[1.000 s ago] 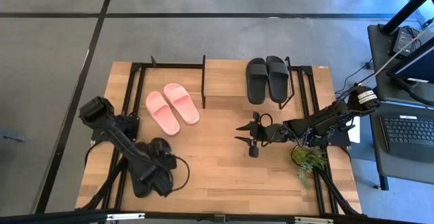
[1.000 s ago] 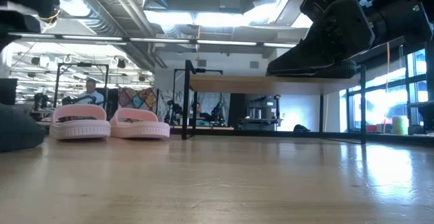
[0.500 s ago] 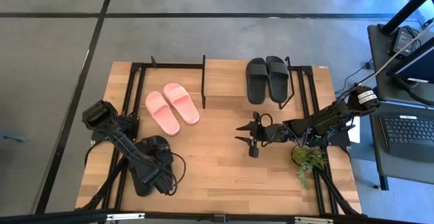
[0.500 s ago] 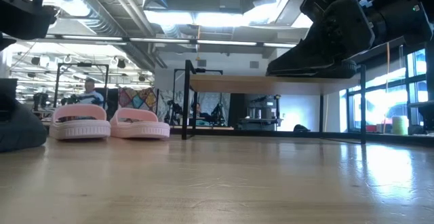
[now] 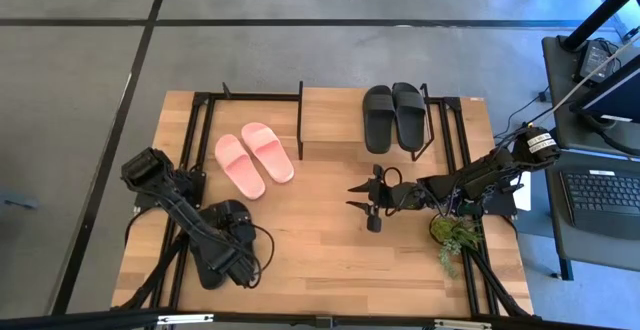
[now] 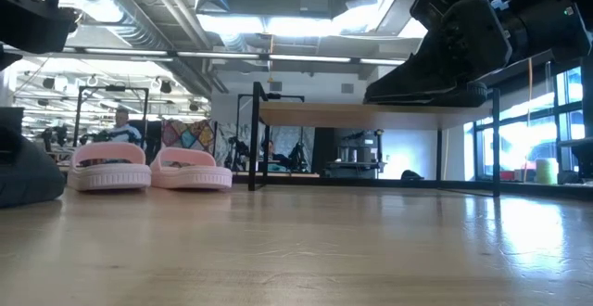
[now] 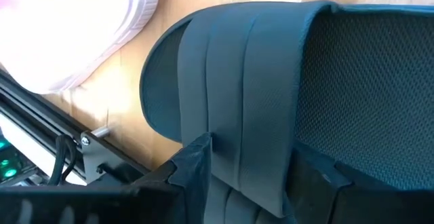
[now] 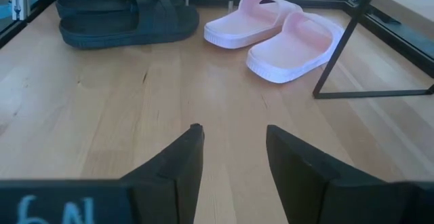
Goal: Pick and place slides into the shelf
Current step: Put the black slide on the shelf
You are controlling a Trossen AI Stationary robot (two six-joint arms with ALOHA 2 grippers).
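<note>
The left gripper (image 5: 232,253) hovers part open over the wide strap of a black rubbery slide (image 7: 271,88) lying on the wooden tabletop (image 5: 320,250), near the front left corner. The right gripper (image 5: 368,202) hovers with fingers parted and empty, just in front of the low shelf (image 5: 335,120). The pink pair (image 5: 254,157) lies left of the shelf; a black pair (image 5: 393,116) sits on its top board.

Bright overhead strip lights, window glare, pink slide (image 7: 61,27) overexposed.
</note>
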